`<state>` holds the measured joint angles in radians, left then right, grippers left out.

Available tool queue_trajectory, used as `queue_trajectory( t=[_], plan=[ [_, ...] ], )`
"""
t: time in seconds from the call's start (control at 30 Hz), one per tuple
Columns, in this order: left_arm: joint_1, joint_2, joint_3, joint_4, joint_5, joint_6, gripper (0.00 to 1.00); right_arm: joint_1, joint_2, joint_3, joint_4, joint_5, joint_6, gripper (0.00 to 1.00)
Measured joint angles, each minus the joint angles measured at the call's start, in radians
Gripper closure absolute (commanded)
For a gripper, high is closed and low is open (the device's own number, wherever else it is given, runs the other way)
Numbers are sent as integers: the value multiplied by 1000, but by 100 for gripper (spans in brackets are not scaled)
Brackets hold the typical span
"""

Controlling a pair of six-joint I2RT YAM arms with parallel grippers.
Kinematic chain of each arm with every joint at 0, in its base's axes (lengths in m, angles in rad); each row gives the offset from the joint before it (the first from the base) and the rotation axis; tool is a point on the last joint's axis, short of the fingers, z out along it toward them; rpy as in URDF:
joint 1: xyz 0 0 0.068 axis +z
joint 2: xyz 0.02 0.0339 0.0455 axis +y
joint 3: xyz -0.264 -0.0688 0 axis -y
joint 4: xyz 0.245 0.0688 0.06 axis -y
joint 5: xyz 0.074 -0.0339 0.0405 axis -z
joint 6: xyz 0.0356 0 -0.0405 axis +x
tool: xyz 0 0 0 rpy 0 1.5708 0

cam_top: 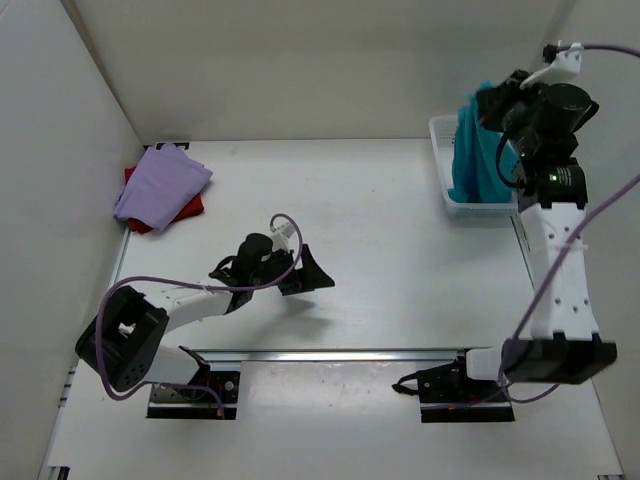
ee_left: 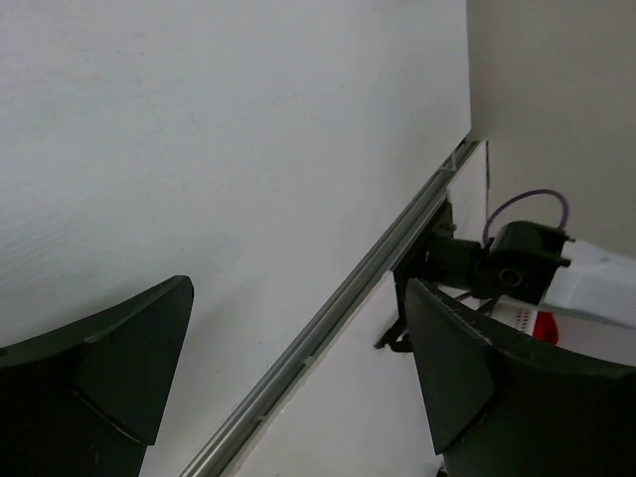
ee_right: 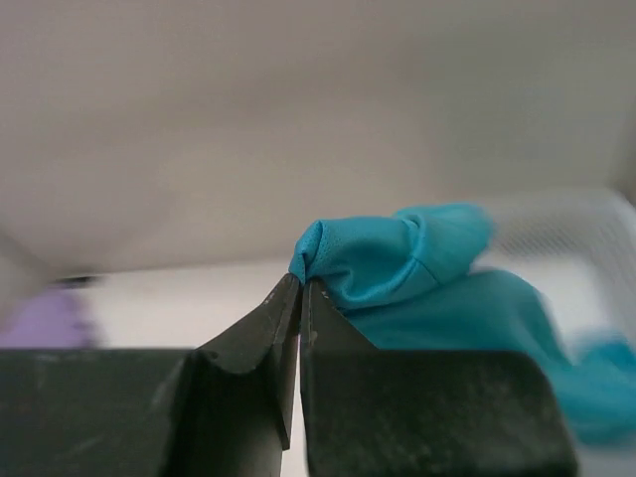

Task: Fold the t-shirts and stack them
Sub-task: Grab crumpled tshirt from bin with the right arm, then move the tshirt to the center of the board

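The teal t-shirt (cam_top: 473,150) hangs from my right gripper (cam_top: 492,100), lifted high above the white basket (cam_top: 443,190) with its lower part still inside. In the right wrist view my right gripper (ee_right: 301,283) is shut on a bunched fold of the teal t-shirt (ee_right: 397,253). The lavender t-shirt (cam_top: 160,185) lies folded on the dark red t-shirt (cam_top: 185,209) at the table's far left. My left gripper (cam_top: 308,275) is open and empty, low over the table's middle; in the left wrist view its fingers (ee_left: 109,368) stand wide apart above bare table.
The white mesh basket stands at the far right against the wall. A metal rail (cam_top: 330,355) runs across the table's near side between the arm bases. White walls close in the left, back and right sides.
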<state>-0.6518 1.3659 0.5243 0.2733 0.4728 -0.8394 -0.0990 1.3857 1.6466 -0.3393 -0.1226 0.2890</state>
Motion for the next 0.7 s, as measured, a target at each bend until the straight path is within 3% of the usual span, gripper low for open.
queue_trajectory(
  t=[0.17, 0.3, 0.4, 0.47, 0.6, 0.7],
  plan=[
    [218, -35, -7, 51, 93, -95, 1, 256, -130, 195, 109, -193, 76, 99],
    [464, -42, -61, 161, 167, -219, 1, 313, -137, 287, 155, -296, 127, 100],
    [583, -47, -111, 202, 184, -289, 2, 280, -150, 249, 217, -374, 171, 100],
    [621, -48, -124, 215, 203, -323, 1, 226, -186, 118, 280, -428, 214, 100],
    [679, -57, -123, 244, 224, -352, 1, 117, -293, -436, 492, -504, 329, 99],
    [686, -82, -97, 159, 193, -286, 1, 105, -256, -787, 519, -469, 364, 87]
  ],
)
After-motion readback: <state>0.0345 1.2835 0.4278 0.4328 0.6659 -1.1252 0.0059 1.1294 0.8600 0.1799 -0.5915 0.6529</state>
